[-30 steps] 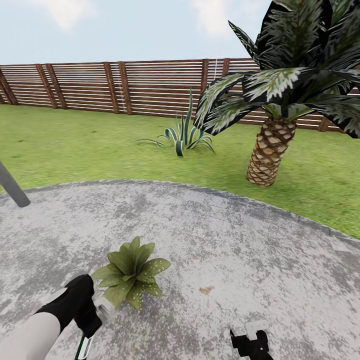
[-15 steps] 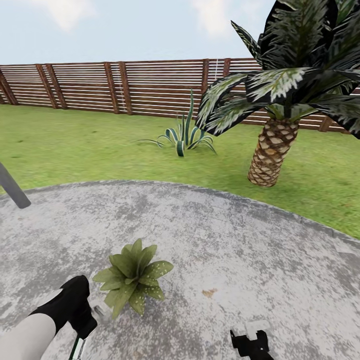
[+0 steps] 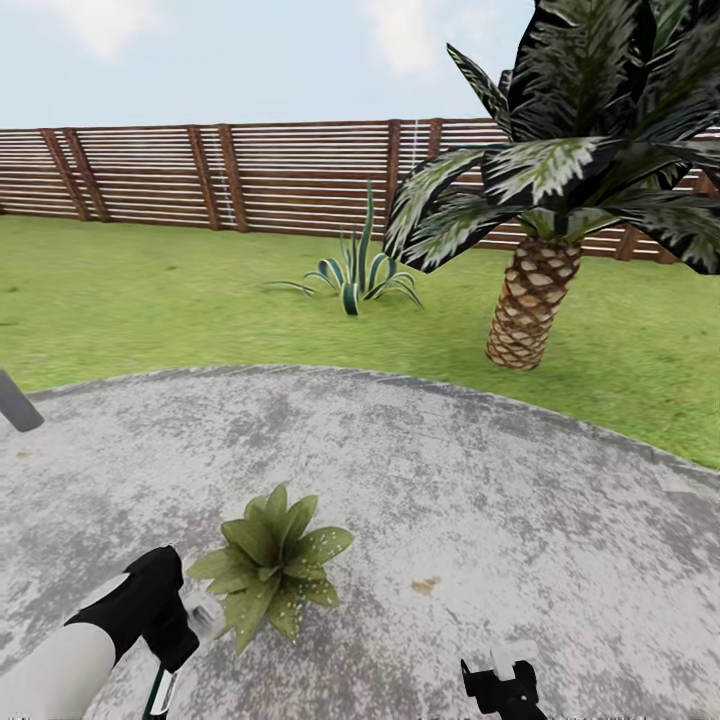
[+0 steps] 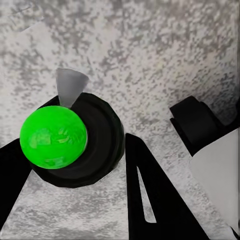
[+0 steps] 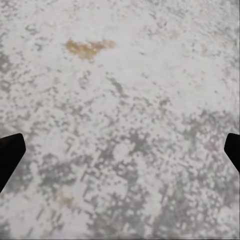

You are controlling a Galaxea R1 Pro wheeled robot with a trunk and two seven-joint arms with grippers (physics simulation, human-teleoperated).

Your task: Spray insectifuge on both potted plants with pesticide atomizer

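- One potted plant (image 3: 268, 568) sits on the round grey patio (image 3: 480, 480), its speckled rosette just beside the robot's left gripper (image 3: 165, 690) at the lower edge of the head view.
- Left wrist view: the pesticide atomizer (image 4: 75, 137), dark-bodied with a bright green round top and a pale nozzle, is clamped between the left gripper's black fingers (image 4: 150, 200), pointing down at the paving.
- By the look of things, the atomizer is already picked up and the spraying step is in hand; the nozzle appears aimed at bare paving rather than at the leaves.
- Next, the left arm would likely need to swing the nozzle over the rosette and sweep across every leaf before moving on to the second pot.
- Right gripper (image 3: 500, 685) hangs low over the patio near a small brown stain (image 3: 426, 584); in its wrist view the dark fingertips (image 5: 11, 150) stand wide apart with nothing between them.
- Beyond the patio lie the lawn (image 3: 150, 300), a spiky unpotted plant (image 3: 352, 270), a palm (image 3: 530, 310) and the slatted fence (image 3: 230, 175).
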